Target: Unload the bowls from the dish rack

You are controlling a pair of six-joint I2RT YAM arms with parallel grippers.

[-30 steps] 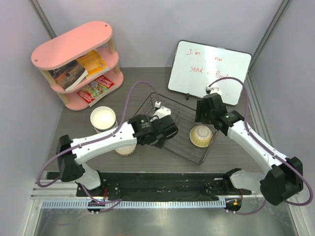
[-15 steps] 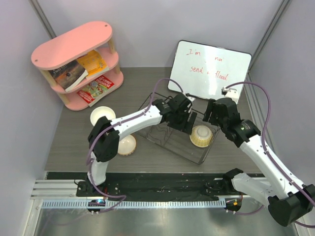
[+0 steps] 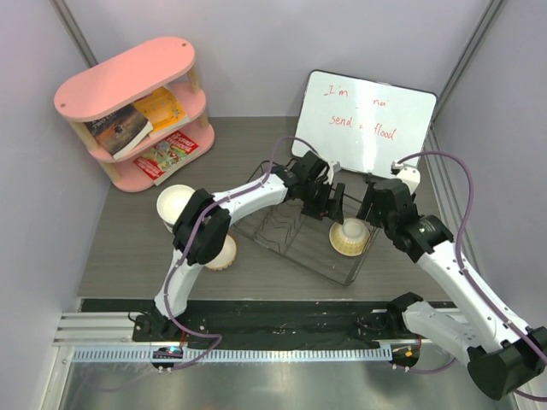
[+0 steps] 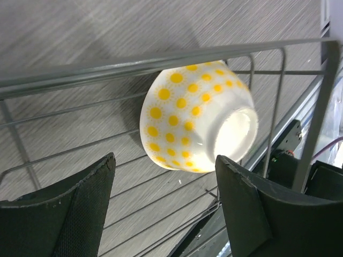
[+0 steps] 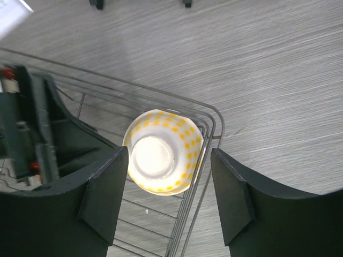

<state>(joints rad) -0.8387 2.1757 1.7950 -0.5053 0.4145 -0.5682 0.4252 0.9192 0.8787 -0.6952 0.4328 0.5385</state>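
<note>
- The yellow-dotted white ceramic bowl (image 3: 349, 237) lies upside down, with its foot ring up. It is in the right corner of the black thin-wire dish rack (image 3: 289, 235), a little right of the centre of the top view.
- The left hand (image 4: 164, 160) is open and holds nothing. Its two dark fingers stand wide apart, and in its wrist view the bowl shows between them, farther off, among the rack wires.
- In the top view the left arm reaches from the lower left across the rack. Its hand is over the far side of the rack, just to the upper left of the bowl.
- The right hand (image 5: 167, 155) is open too. Its wrist view looks down on the foot ring, with one finger on each side of the bowl. Whether a finger touches the bowl, I cannot tell.
- In the top view the right hand is just to the upper right of the bowl.
- A cream round bowl (image 3: 177, 205) stands upright on the grey wood-grain worktop (image 3: 128, 248), left of the rack and outside it.
- A second pale bowl (image 3: 226, 254) sits below it in the frame, partly hidden by the left arm.
- A pink oval shelf (image 3: 128, 73) with books fills the upper left.
- A whiteboard (image 3: 363, 124) with red writing stands in the upper right, behind the rack.
</note>
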